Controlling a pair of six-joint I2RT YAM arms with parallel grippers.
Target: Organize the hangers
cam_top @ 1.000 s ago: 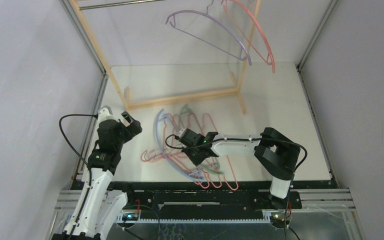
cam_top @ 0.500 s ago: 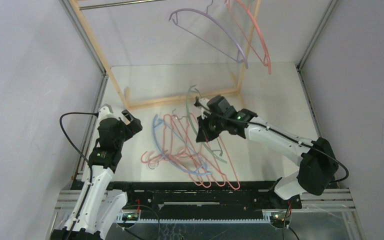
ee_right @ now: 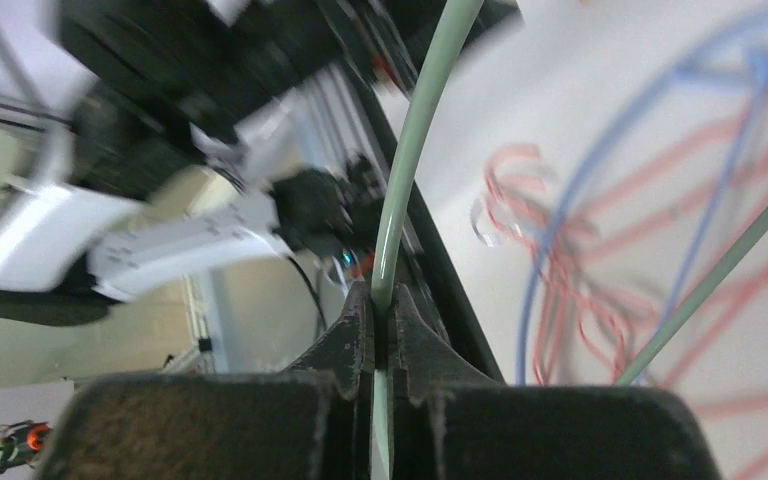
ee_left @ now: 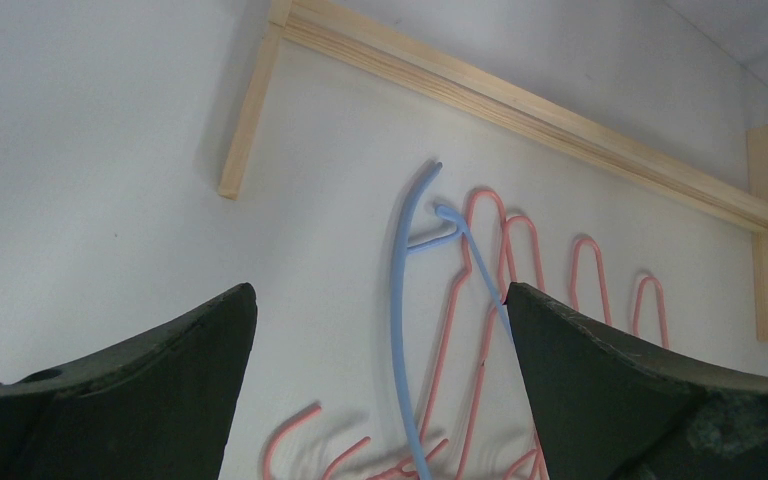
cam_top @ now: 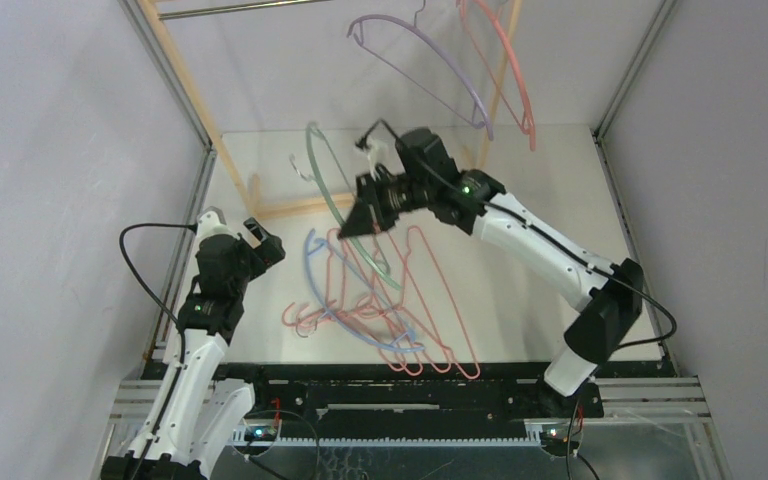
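Top view, read left to right. The left gripper (cam_top: pixel 242 232) sits at 9 o'clock of the table (cam_top: pixel 560 230), its fingers spread wide and holding nothing. In the left wrist view the two dark fingers (ee_left: pixel 160 380) frame bare tabletop and the near end of the pile.

A loose pile of hangers lies flat on the table between the arms. A blue hanger (cam_top: pixel 311 262) forms its 9 o'clock edge, and the salmon-pink hangers (cam_top: pixel 422 300) overlap one another toward 5 o'clock, with their hooks at the pile's left side.

Above the pile, at its 12 o'clock, the right gripper (cam_top: pixel 365 208) is pinched tight on a green hanger (cam_top: pixel 314 165). The hanger is lifted off the table and curves from 11 o'clock down to 5 o'clock. The right wrist view, though blurred, shows the green wire (ee_right: pixel 412 140) clamped between the closed fingertips (ee_right: pixel 355 330).

At 1 o'clock, a lavender hanger (cam_top: pixel 430 55) and a salmon-pink hanger (cam_top: pixel 512 70) hang from the wooden rack (cam_top: pixel 185 90), to the right of its metal rail (cam_top: pixel 240 8).
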